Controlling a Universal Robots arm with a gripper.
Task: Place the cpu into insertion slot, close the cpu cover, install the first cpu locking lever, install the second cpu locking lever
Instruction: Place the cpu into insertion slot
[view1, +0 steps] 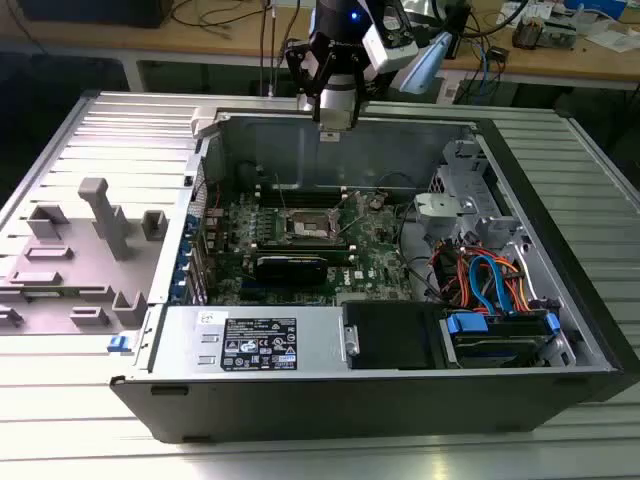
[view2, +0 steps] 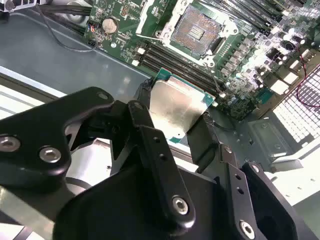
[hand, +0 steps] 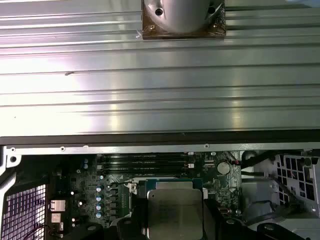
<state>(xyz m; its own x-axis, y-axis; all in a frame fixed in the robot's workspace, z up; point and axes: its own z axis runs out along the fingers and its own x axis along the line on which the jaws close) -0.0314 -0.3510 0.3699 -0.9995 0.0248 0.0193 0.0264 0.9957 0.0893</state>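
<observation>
My gripper (view1: 335, 118) hangs above the far wall of the open computer case, shut on the cpu (view2: 177, 107). The cpu is a small square chip with a dull silver top and a green edge, clamped between two black fingers (view2: 145, 125). In the first wrist view the cpu (hand: 175, 214) sits between the same fingers over the green board. The insertion slot (view2: 195, 30) is a dark square socket with a silver rim, bare and open on the motherboard, some way from the chip. In the exterior view the insertion slot (view1: 312, 226) lies mid-board, nearer than the gripper. A silver frame piece (view2: 147, 12) stands beside the slot.
Black memory slots (view2: 175, 62) run between chip and socket. A long black card (view1: 290, 266) lies in front of the socket. A labelled power supply (view1: 255, 340) and blue and orange cables (view1: 480, 275) fill the case's near side. A grey fixture tray (view1: 80, 250) sits at the exterior view's left.
</observation>
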